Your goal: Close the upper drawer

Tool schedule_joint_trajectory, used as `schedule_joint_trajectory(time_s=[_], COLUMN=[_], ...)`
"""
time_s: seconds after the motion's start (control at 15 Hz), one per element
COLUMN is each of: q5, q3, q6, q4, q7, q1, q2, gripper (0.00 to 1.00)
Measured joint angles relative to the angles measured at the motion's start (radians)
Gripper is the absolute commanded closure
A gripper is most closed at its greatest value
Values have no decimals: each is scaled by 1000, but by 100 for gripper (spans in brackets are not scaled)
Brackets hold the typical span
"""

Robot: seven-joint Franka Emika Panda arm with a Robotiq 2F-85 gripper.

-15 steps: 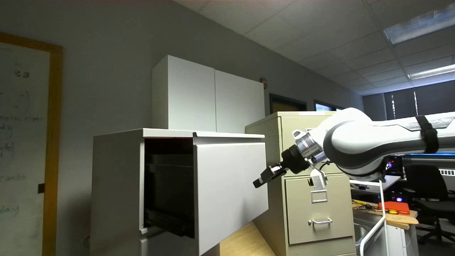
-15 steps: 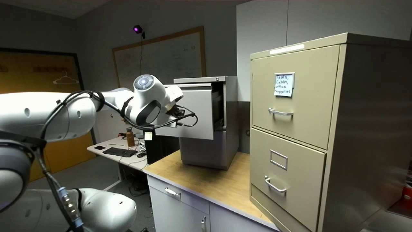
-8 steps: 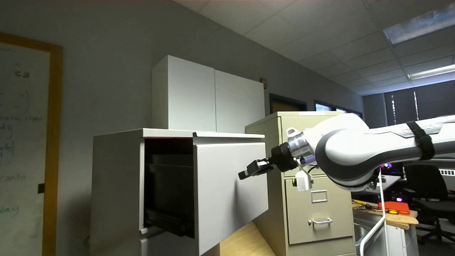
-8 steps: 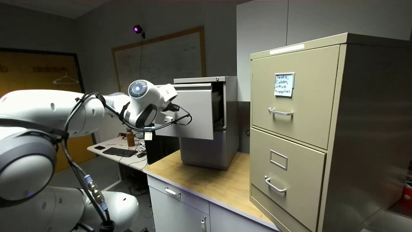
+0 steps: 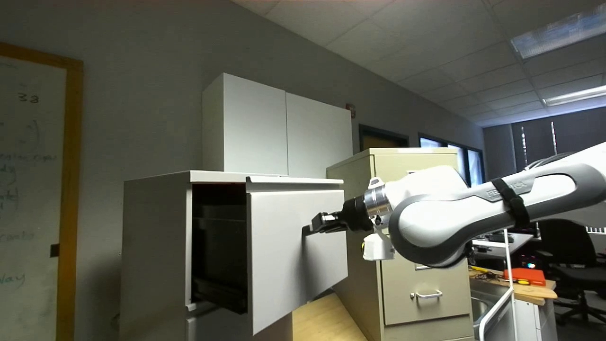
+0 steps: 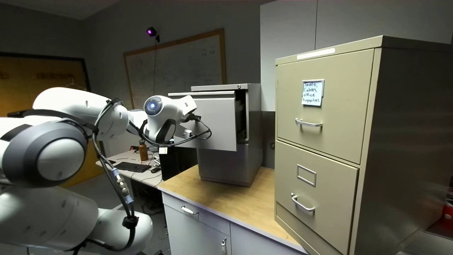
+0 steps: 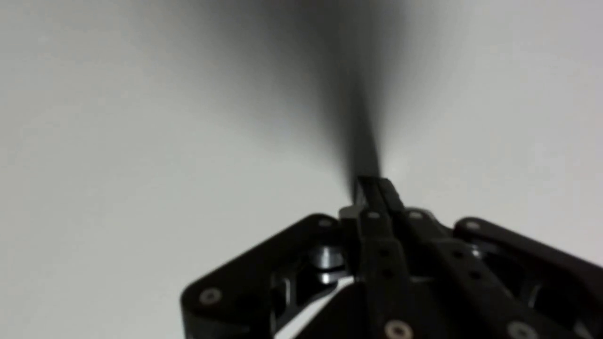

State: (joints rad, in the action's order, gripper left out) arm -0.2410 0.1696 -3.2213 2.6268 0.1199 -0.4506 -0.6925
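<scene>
The upper drawer (image 5: 279, 270) is a plain white flat front pulled part way out of the white cabinet (image 5: 154, 246), with its dark inside showing at the side. It also shows part way out in an exterior view (image 6: 219, 122), and its front fills the wrist view (image 7: 141, 179). My gripper (image 5: 308, 230) is shut and empty, its fingertips against the drawer front around its middle, with a dark shadow below them. In the wrist view the two fingers (image 7: 374, 182) lie side by side at the front. The arm hides the fingers in an exterior view.
A beige filing cabinet (image 6: 324, 117) with handled drawers stands beside the white cabinet. Both stand on a wooden counter (image 6: 219, 198). White wall cupboards (image 5: 284, 128) hang behind. A desk with a keyboard (image 6: 132, 166) and a bottle (image 6: 143, 151) is beyond the arm.
My shut gripper has moved forward and reached the drawer front. The upper drawer has slid a little way into the cabinet since half a second ago.
</scene>
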Motion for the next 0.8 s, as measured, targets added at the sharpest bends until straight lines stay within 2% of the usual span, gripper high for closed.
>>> schedule_joint_trajectory(time_s=[0.2,0.4,0.6,0.8], q5=[24,35,36,36], q3=[-25,-76,-140,-183], q6=[-58,-76,-58,9], q4=[-40,-107,-195,-299], q7=[-59,-116,-165,-202], q1=[21,75,147,196], q2=[88,183,273,349], gripper=[96,96,96,96])
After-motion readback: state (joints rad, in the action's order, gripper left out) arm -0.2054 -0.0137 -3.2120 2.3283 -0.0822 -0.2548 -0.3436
